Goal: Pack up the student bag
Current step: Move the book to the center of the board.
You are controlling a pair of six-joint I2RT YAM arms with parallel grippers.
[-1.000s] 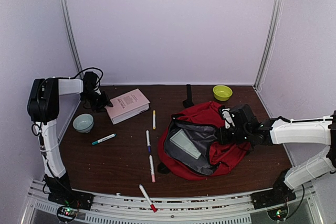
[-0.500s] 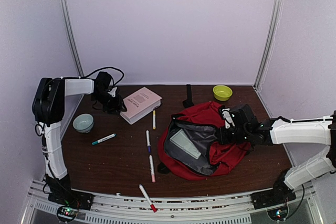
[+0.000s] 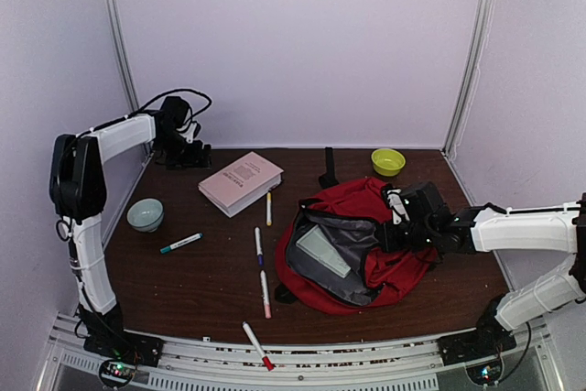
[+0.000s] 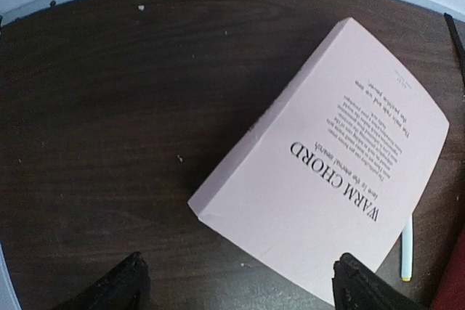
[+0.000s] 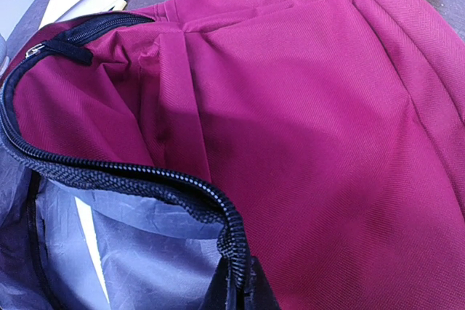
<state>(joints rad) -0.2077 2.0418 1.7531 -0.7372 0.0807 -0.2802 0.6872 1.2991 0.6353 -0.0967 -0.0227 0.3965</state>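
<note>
The student bag (image 3: 366, 244) lies on the right half of the tabletop (image 3: 201, 281), its main compartment unzipped and gaping toward the left, so that the grey lining and a pale flat rectangular item (image 3: 320, 249) inside it show. The right pincer (image 3: 392, 217) is at the bag's upper rim, clenched on the black zipper edge (image 5: 218, 208). In the right wrist view that edge curves across and down to the bottom middle of the picture, with the red fabric (image 5: 327, 121) bunched above it.

The left pincer (image 3: 186, 155) hangs over the far left corner of the tabletop, released. In the left wrist view its two fingertips (image 4: 123, 288) stand wide apart with nothing between them. Just ahead of it lies a pink book (image 4: 327, 172), flat on the wood and turned at an angle, apart from the fingers.

A yellow-tipped marker (image 3: 268, 209) lies just beside the book's near right corner. Two more markers (image 3: 259, 246) (image 3: 265, 294) lie end to end between the book and the bag. A teal-capped marker (image 3: 181, 243) lies near a pale teal bowl (image 3: 145, 214) on the left, and a red-capped marker (image 3: 257, 346) sits at the near edge. A yellow-green bowl (image 3: 387, 161) stands at the far right, behind the bag
</note>
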